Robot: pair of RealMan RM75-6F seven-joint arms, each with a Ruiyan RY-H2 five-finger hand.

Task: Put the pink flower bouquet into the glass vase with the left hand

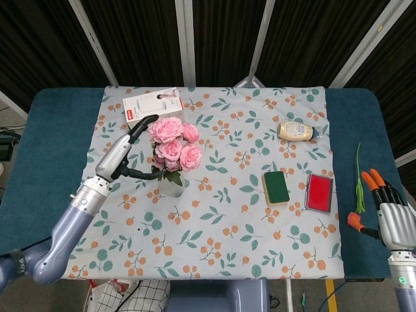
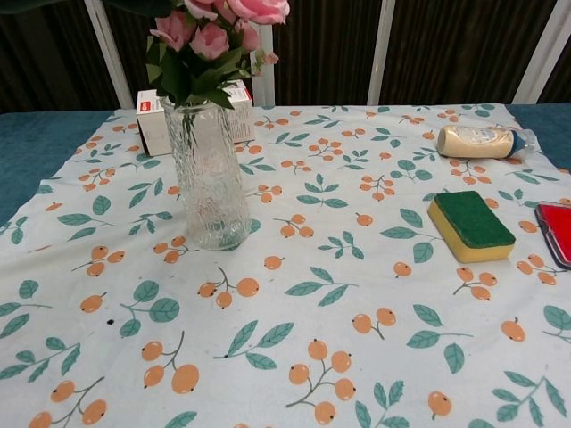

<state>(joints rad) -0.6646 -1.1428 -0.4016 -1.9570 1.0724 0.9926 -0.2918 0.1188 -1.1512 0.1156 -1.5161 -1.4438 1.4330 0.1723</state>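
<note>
The table (image 1: pixel 45 123) is teal, with a floral cloth (image 1: pixel 227 214) over its middle; bare teal strips run down both sides. The left arm (image 1: pixel 62 227) rises from the lower left corner across the cloth's left edge. The left hand (image 1: pixel 123 151) is just left of the bouquet (image 1: pixel 173 144), its fingers (image 1: pixel 144 121) stretched out and apart, one dark finger reaching under the blooms toward the stems. Whether it touches them, or holds anything, cannot be told from the head view; the chest view does not show the hand.

The bouquet stands in the vase (image 2: pixel 206 178), stems down inside the glass, leaves at the rim and blooms above it; the topmost blooms are cut off by the chest view's upper edge. From above, the blooms hide most of the vase. The vase is upright on the left part of the cloth, a box (image 2: pixel 153 120) just behind it. The cloth in front of the vase and to its right is open.

The right hand (image 1: pixel 393 221) hovers at the lower right, past the cloth, orange-tipped fingers spread with nothing in them, its wrist cut off by the frame. A loose green stem (image 1: pixel 358 179) lies close beside it.

On the right half sit a green sponge (image 1: pixel 275 187), a red pad (image 1: pixel 320 192) and a bottle (image 1: pixel 297 130) lying on its side, well apart from the vase.
</note>
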